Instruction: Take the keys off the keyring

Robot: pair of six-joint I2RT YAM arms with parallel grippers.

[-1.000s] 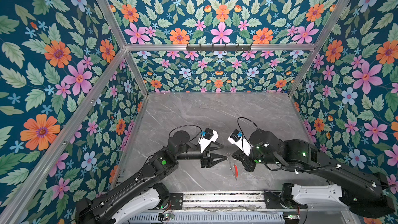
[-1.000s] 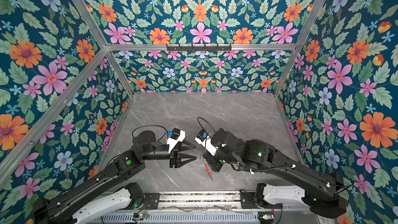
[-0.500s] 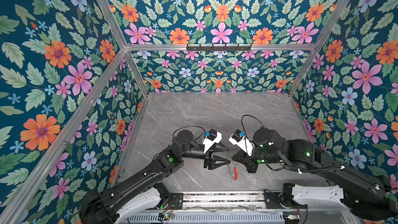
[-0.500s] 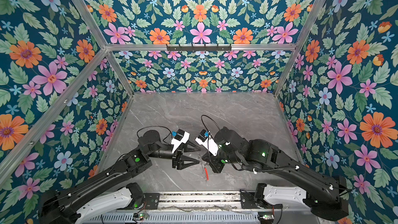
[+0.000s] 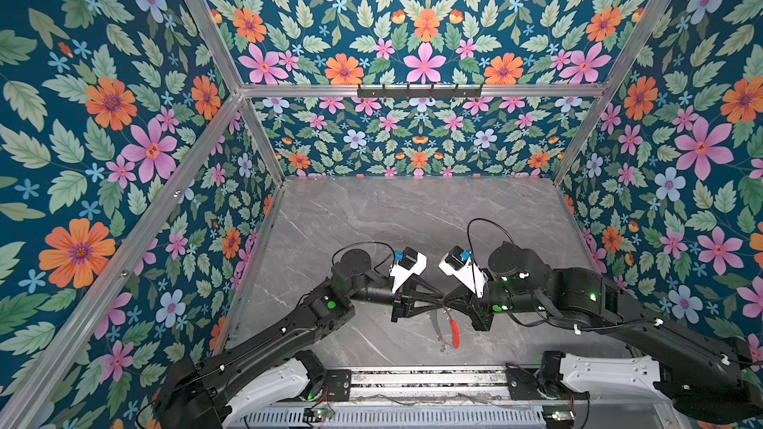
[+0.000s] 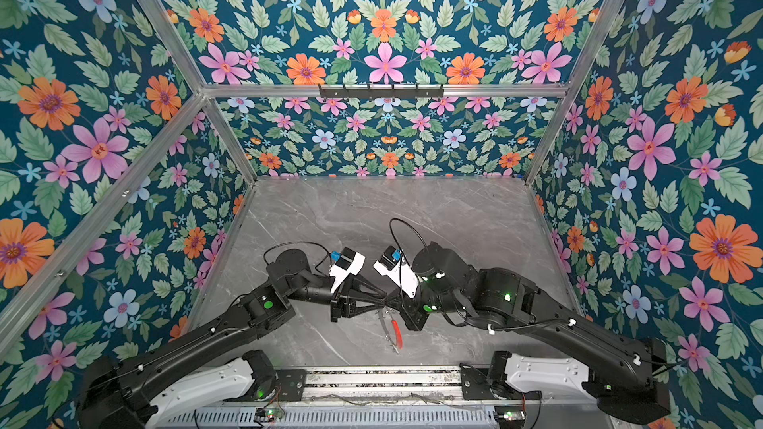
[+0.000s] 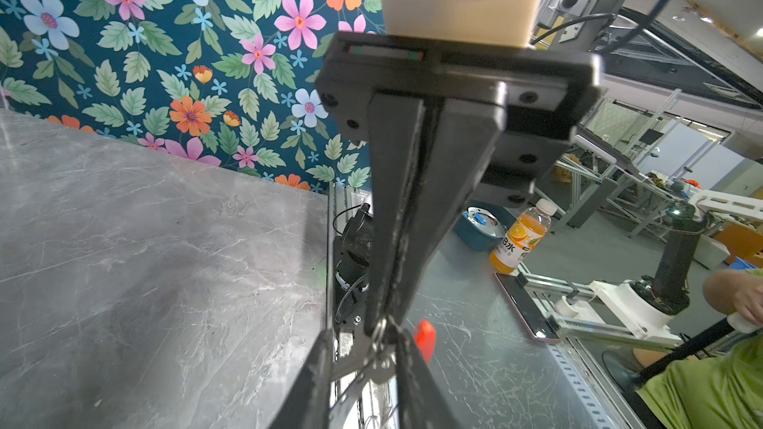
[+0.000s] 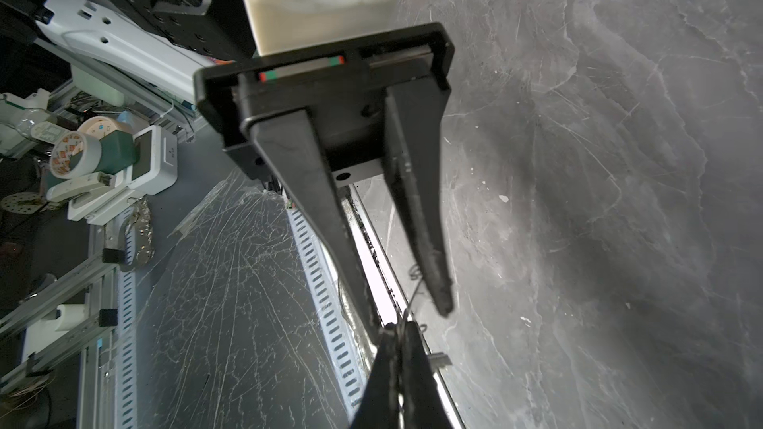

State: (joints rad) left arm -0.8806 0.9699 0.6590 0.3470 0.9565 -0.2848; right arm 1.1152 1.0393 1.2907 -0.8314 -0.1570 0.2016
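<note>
Near the front edge of the surface (image 5: 413,220), at mid-width, the left fingers (image 5: 441,303) and right fingers (image 5: 451,304) now meet tip to tip. A second ago the left fingers stood partly open, just to the left of the right pair. Half a second ago they were closer but still spread. Now they have drawn almost together, leaving only a sliver, and in the left wrist view a thin wire of the keyring (image 5: 454,328) runs between their tips.

The right fingers have barely shifted. They stay closed on the keyring's top, with a narrow gap where the wire passes, and the hoop hangs below them as before. Its red sleeve (image 6: 396,330) is on the right side, pointing toward the near edge.

In both top views the black fingers mask the spot where both pairs pinch. The hoop shows nearly edge-on as a thin grey arc. Small metal bits at its low end, the keys (image 5: 443,347), are too small to count. Whether the left fingers also catch a key cannot be told. The left wrist view cuts off the hoop's lower part. Whether the low end touches the surface is unclear.
</note>
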